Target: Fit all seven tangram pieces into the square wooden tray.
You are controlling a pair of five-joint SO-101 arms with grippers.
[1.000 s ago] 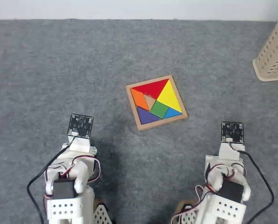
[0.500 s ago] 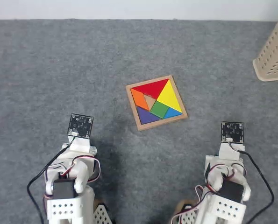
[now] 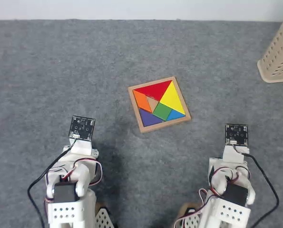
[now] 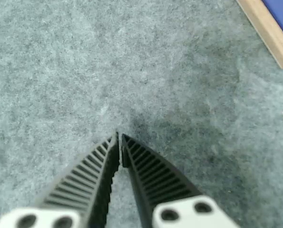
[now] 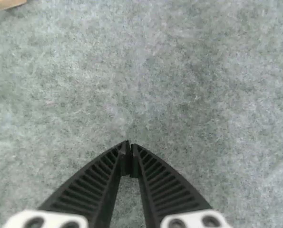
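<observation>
— Grey felt table (image 3: pixel 60 71): where's the tray (image 3: pixel 164 124)?
— Centre, beyond both arms; left fingers (image 4: pixel 101 164) and right fingers (image 5: pixel 108 178) clenched, empty. Tan patch (image 3: pixel 152 103) may be a gap; piece count could fall short.

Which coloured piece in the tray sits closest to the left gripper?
The purple piece, in the tray corner toward the left gripper; the other pieces lie farther off.

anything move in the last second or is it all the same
Nothing visibly changed. The square wooden tray lies in the same spot on the grey carpet, with the coloured tangram pieces inside it as before. The left gripper and right gripper stay over bare carpet, jaws shut.
</observation>
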